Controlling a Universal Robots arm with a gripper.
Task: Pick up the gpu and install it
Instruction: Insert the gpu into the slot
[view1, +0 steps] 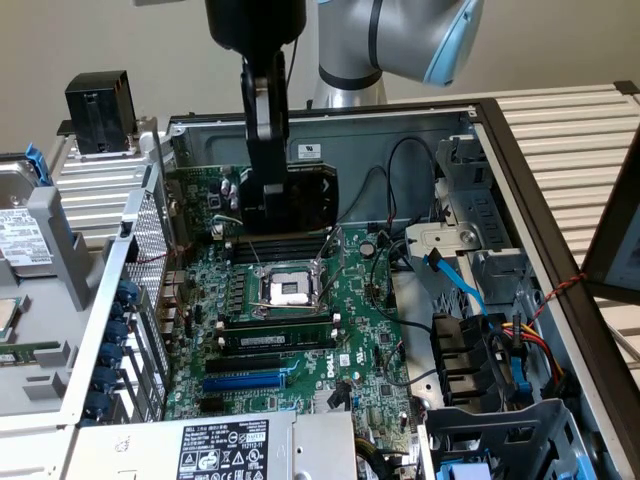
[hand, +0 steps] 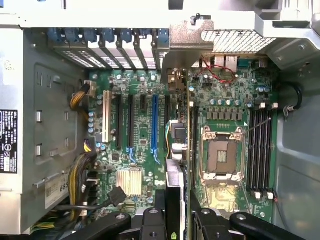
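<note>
The gpu (view1: 312, 197) hangs in the air inside the open computer case, its black cooler shroud facing the exterior camera. My gripper (view1: 264, 215) is shut on it from above. In the wrist view the gpu (hand: 176, 172) is seen edge-on between the two black fingers (hand: 150, 220), and its silver end bracket (hand: 191, 42) points toward the case's slot openings. Below it lies the large green motherboard (hand: 140, 125), with the card held apart from it, between the blue slot (hand: 154, 122) and the CPU socket (hand: 220, 155). That blue slot (view1: 245, 381) is free.
The case's metal walls (view1: 330, 125) ring the board. A power supply (view1: 225, 448) sits at the front, with a drive cage and coloured cables (view1: 500, 350) on the exterior view's right. A hard drive (view1: 22, 235) and a black box (view1: 98, 98) rest outside on the left.
</note>
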